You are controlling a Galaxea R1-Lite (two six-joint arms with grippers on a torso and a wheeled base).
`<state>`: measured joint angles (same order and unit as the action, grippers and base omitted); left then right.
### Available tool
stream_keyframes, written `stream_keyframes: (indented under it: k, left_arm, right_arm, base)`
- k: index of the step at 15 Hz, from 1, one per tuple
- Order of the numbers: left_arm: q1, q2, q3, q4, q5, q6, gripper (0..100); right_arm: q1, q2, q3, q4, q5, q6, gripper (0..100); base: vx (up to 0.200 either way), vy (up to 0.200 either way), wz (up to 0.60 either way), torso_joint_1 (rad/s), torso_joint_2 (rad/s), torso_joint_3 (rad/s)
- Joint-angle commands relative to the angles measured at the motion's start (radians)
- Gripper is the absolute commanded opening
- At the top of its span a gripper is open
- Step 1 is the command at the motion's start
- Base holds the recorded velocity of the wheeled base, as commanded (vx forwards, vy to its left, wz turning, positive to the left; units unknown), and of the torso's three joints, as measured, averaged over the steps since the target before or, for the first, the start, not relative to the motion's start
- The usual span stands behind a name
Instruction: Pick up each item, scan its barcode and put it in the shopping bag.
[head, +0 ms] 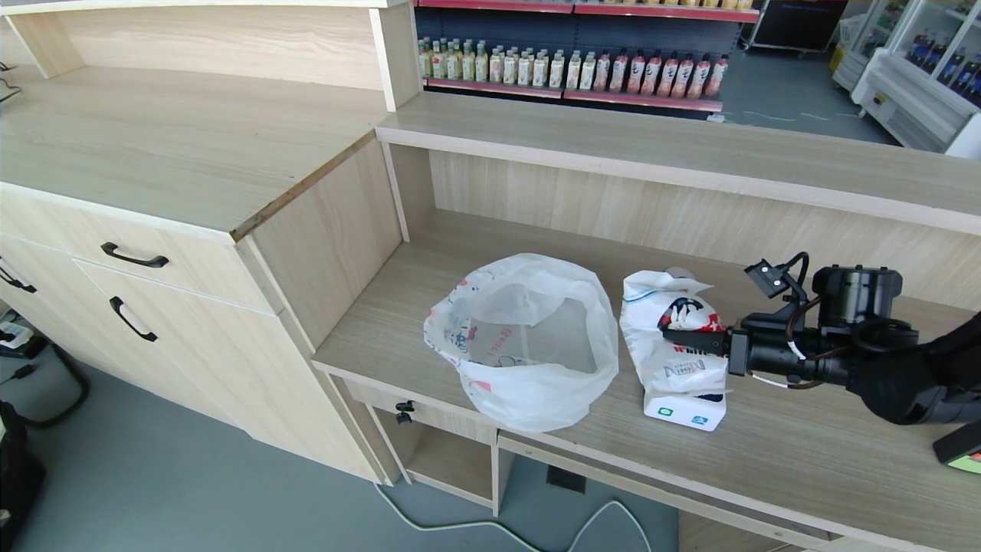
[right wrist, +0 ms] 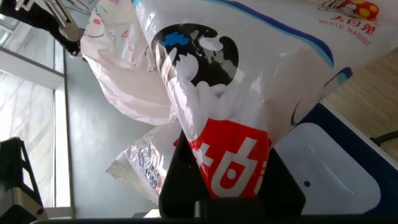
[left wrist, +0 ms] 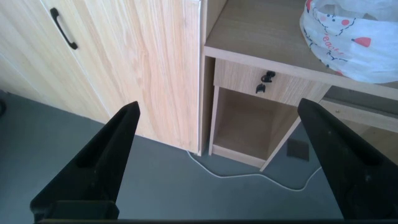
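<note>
My right gripper is shut on a white candy bag printed in red, black and blue, and holds it just over a white scanner box on the counter. In the right wrist view the candy bag is pinched between the fingers, with the scanner box beneath. The white plastic shopping bag stands open on the counter just to the left of the item. My left gripper hangs open and empty high beside the cabinet, above the grey floor, with the shopping bag on the counter.
A taller cabinet with black drawer handles stands on the left. The counter's back wall rises behind the items. A green and black object lies at the right edge. A white cable runs across the floor under the counter.
</note>
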<state>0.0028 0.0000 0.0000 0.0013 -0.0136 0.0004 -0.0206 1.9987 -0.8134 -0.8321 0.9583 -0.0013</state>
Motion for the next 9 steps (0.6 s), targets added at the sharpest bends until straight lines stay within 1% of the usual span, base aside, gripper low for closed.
stream_keyframes:
  k: [1,4,6,7,8,9]
  left_arm:
    - [0.000,0.000,0.000,0.000,0.000,0.000,100]
    - [0.000,0.000,0.000,0.000,0.000,0.000,100]
    - [0.000,0.000,0.000,0.000,0.000,0.000,100]
    - [0.000,0.000,0.000,0.000,0.000,0.001,100]
    - [0.000,0.000,0.000,0.000,0.000,0.000,100]
    - [0.000,0.000,0.000,0.000,0.000,0.001,100]
  right_arm:
    - [-0.004,-0.020,-0.006,-0.007,0.016,0.000,0]
    - [-0.005,-0.060,-0.007,-0.010,0.025,-0.011,0]
    - [-0.013,-0.213,0.000,-0.056,0.019,-0.011,0]
    - [-0.036,-0.316,0.025,-0.047,0.014,-0.014,0]
    - [-0.059,-0.397,0.066,-0.041,-0.004,-0.023,0]
    - [-0.085,-0.471,0.123,-0.044,-0.055,-0.069,0]
  base:
    - [0.000,0.000,0.00,0.000,0.00,0.000]
    - [0.000,0.000,0.00,0.000,0.00,0.000]
    - [0.000,0.000,0.00,0.000,0.00,0.000]
    - [0.000,0.000,0.00,0.000,0.00,0.000]
    - [0.000,0.000,0.00,0.000,0.00,0.000]
    - [0.000,0.000,0.00,0.000,0.00,0.000]
